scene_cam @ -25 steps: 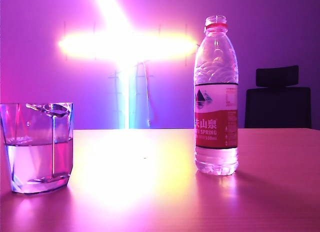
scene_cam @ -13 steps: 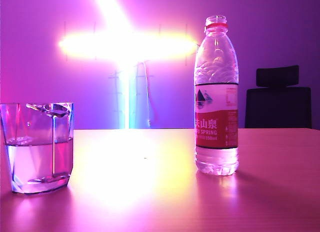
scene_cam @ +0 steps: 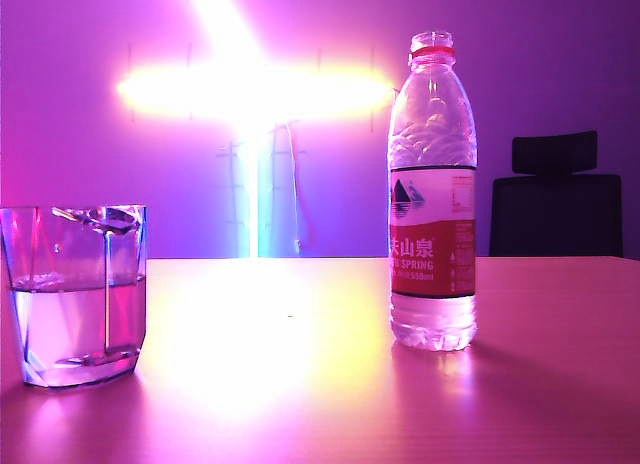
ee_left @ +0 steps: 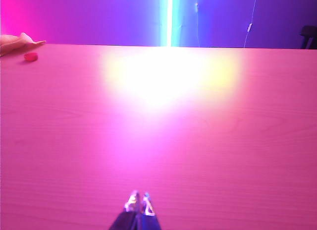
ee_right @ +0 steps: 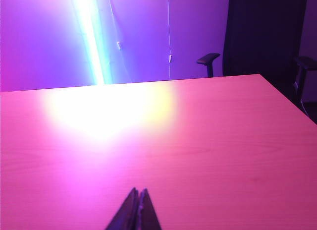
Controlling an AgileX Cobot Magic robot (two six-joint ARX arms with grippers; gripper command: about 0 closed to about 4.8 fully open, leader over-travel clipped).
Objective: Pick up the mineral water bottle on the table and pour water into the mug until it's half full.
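Background of the scene. The rear wall (scene_cam: 560, 64) is lit in violet and purple, shading to magenta at the left edge of the exterior view. A bright light fixture (scene_cam: 250, 89) forms a glaring cross of white-yellow, its vertical bar turning cyan lower down. Thin cables (scene_cam: 292, 184) hang down the wall beside this bar. A dark office chair (scene_cam: 555, 199) with a headrest stands at the right, behind the furniture in the foreground; the right wrist view shows its armrests (ee_right: 208, 59). The glare is mirrored as a pale yellow patch below the fixture.
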